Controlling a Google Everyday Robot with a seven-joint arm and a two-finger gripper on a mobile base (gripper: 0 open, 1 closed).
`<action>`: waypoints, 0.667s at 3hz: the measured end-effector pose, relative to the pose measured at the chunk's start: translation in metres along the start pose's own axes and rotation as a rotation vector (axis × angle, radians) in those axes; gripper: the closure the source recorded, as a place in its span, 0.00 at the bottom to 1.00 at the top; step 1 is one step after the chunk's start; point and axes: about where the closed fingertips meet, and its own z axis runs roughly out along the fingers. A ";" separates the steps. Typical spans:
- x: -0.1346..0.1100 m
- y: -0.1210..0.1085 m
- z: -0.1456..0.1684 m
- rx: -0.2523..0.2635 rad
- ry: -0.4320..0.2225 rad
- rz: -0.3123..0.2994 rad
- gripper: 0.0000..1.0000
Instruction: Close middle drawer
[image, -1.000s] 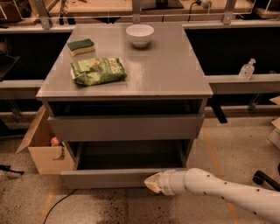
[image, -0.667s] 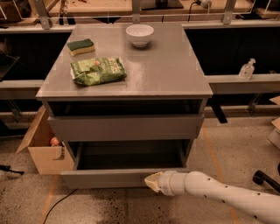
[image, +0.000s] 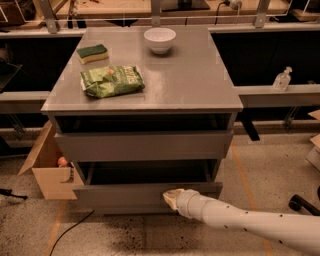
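The middle drawer (image: 125, 195) is the grey handleless drawer below the taller top front. It stands pulled out, with its dark box open behind its flat front. My gripper (image: 171, 198) reaches in on the white arm (image: 240, 222) from the lower right. Its yellowish tip rests against the drawer's front, right of centre. The top drawer (image: 145, 145) sits slightly out under the tabletop. The lowest front is hidden beneath the middle drawer.
On the grey tabletop (image: 190, 80) lie a green chip bag (image: 112, 80), a green-and-yellow sponge (image: 92, 53) and a white bowl (image: 160, 39). An open cardboard box (image: 50, 172) stands on the floor left of the cabinet. A clear bottle (image: 282, 80) sits on the right shelf.
The middle drawer's front has slid a little way back into the cabinet, and my gripper has moved in with it, still against the front.
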 end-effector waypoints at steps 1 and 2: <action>-0.016 -0.014 0.011 0.049 -0.047 -0.021 1.00; -0.031 -0.024 0.024 0.062 -0.102 -0.029 1.00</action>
